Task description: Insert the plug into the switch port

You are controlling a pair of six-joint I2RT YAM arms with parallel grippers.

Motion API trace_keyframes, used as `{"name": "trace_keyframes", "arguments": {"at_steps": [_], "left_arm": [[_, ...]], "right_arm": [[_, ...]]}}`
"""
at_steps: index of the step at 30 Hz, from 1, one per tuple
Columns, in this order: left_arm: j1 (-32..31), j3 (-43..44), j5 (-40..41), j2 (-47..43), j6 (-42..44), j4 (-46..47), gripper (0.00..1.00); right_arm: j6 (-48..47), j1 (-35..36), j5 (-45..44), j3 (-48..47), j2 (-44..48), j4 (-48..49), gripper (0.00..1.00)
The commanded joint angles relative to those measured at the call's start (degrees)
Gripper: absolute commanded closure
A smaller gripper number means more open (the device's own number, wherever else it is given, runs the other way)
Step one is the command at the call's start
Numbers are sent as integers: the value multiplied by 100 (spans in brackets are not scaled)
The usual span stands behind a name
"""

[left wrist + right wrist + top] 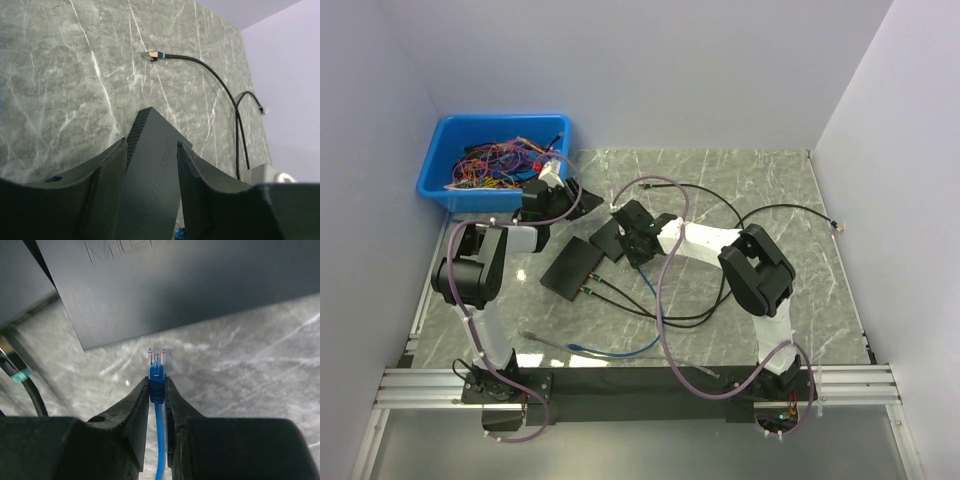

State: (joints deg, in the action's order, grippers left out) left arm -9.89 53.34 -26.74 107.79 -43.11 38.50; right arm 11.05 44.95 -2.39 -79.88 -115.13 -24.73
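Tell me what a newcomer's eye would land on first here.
Probably the bright blue bin of tangled coloured wires at the far left corner of the table. Next, in the right wrist view, the right gripper pinching a blue cable just behind its clear plug, pointing toward the black switch. The left gripper is open near that switch.

Grey marble table (760,180) w/ blue bin (430,190), black switch (570,268) (prob. flat), black cables (788,207) & blue cable (620,354) on it.
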Motion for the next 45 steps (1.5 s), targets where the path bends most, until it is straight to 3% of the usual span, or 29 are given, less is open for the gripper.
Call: {"name": "trace_keyframes", "arguments": {"at_steps": [1,28,45], "left_arm": [[22,133,-41,172,303,-176,50],[-303,950,125,928,840,-1723,53],[-461,1055,230,999,980,-2223,55]], "right_arm": [[99,-39,-165,-449,-150,-14,100],[152,-48,-60,-1144,-458,-304,100],[257,-56,-24,-1408,-809,-471,100]]}}
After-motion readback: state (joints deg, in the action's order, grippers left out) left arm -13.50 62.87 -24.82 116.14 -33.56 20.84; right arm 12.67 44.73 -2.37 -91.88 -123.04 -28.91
